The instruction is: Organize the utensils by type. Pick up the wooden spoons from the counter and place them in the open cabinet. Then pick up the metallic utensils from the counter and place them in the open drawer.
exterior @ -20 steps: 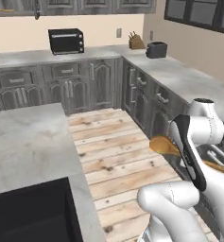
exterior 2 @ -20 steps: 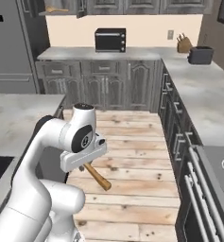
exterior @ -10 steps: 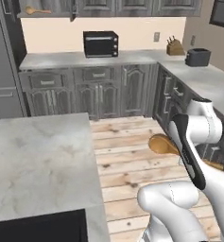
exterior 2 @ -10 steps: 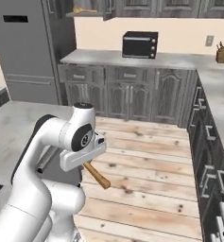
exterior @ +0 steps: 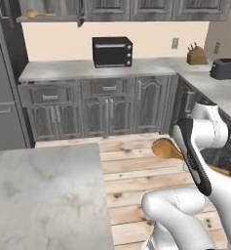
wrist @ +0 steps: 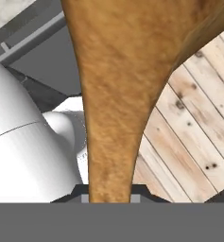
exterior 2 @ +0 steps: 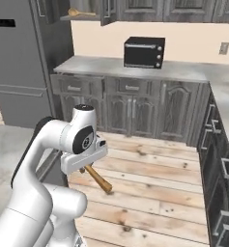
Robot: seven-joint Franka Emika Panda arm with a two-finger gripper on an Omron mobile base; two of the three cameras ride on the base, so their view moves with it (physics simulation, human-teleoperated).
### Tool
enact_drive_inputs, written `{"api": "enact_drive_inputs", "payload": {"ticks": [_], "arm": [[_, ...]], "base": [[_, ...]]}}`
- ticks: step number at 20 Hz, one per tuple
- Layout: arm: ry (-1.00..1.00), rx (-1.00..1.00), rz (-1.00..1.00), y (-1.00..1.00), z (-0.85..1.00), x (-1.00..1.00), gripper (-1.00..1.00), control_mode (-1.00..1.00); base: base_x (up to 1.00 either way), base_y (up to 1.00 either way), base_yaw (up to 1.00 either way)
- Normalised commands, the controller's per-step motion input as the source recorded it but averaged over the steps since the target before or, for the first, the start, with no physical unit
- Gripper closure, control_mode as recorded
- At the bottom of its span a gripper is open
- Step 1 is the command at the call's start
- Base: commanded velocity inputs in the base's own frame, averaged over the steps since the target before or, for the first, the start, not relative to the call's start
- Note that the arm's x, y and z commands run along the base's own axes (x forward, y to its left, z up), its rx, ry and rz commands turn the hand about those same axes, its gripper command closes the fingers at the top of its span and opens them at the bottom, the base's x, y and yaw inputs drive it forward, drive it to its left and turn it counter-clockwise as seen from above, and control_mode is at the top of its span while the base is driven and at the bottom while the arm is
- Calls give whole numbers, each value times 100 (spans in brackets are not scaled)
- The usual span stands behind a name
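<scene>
My gripper is shut on a wooden spoon and holds it low in front of the base, over the plank floor. In the left base view the spoon's oval bowl sticks out left of the forearm. Its handle slants down from the hand in the right base view. In the hand view the orange-brown spoon rises from between the fingertips. A second wooden spoon lies on the pale shelf of the open cabinet, high at the upper left. The grey marbled counter runs beneath it.
A black toaster oven stands on the back counter, with a knife block and a toaster to the right. A tall grey fridge is at the left. A marbled island top lies close at the lower left.
The whole scene has slid to the right in both base views, so the base has moved or turned left. The open cabinet has come further into view. Arm and spoon keep their pose.
</scene>
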Motion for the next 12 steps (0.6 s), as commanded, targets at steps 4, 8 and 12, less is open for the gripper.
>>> {"api": "enact_drive_inputs", "payload": {"ticks": [4,8,12], "arm": [[0,0,0,0,0,0,100,100],[0,0,0,0,0,0,100,100],[0,0,0,0,0,0,100,100]], "base": [[100,-9,1],[100,-11,2],[100,-7,3]]}}
